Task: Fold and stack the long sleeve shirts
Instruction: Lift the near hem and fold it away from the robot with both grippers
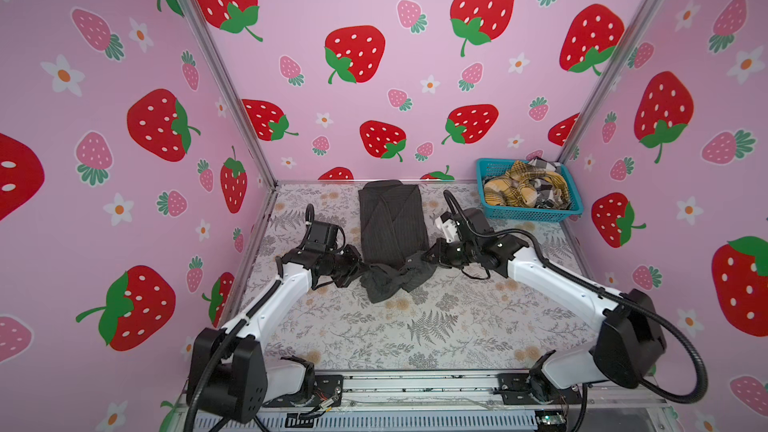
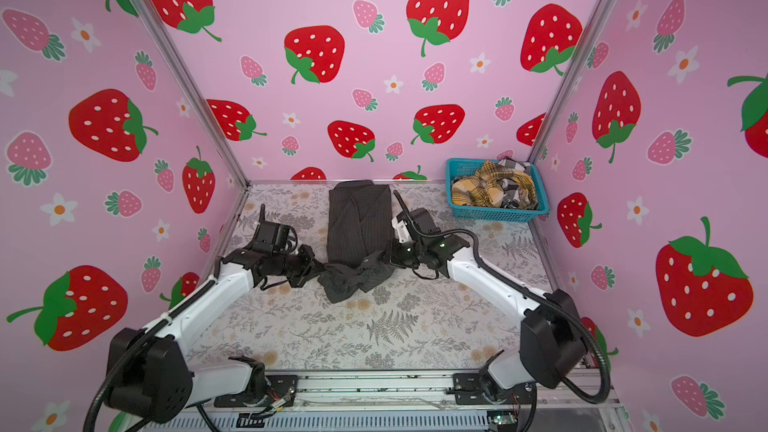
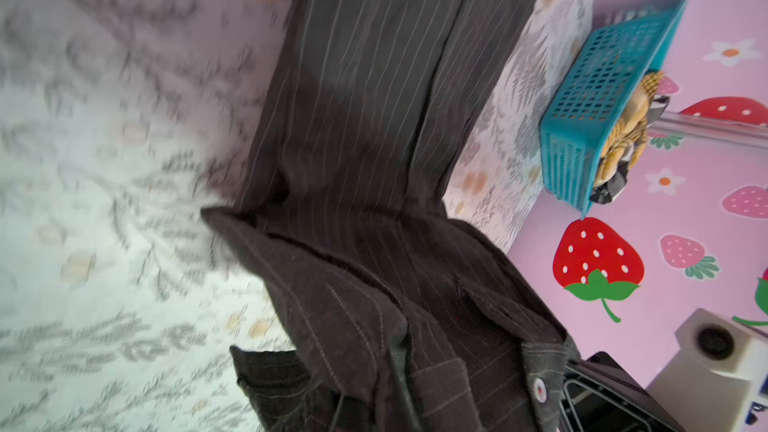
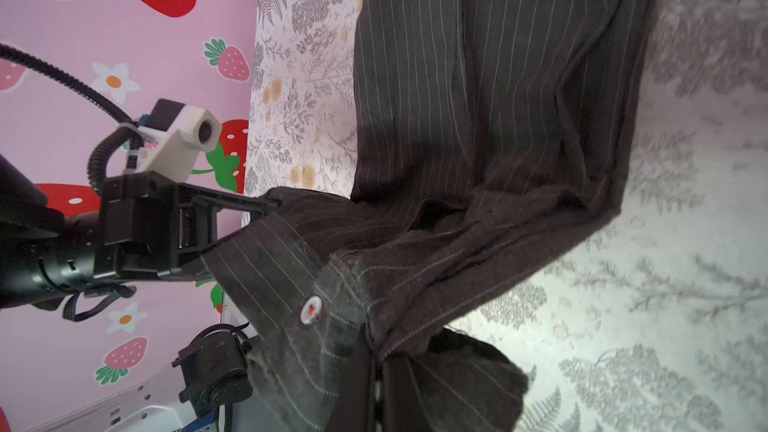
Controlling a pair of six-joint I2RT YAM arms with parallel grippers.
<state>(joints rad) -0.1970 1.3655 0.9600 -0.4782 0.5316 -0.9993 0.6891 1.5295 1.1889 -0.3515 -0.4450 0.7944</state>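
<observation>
**Two grippers clamp the near end of a dark pinstriped shirt [image 1: 392,222] at mid-table.**

The left gripper [image 1: 360,271] and right gripper [image 1: 424,257] are each closed tight on the shirt's bunched near end, which sags between them. Its far part lies flat in a narrow fold on the floral table [image 1: 415,334], reaching the back wall. The yellow plaid shirt [image 1: 509,193] and black-and-white checked shirt [image 1: 547,197] lie crumpled in the turquoise basket [image 1: 528,214] at far right.

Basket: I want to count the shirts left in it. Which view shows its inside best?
Both top views: they look down into the basket, showing the yellow plaid shirt and checked shirt bunched inside. The left wrist view shows mostly its mesh wall with cloth peeking out; the right wrist view misses it.
</observation>
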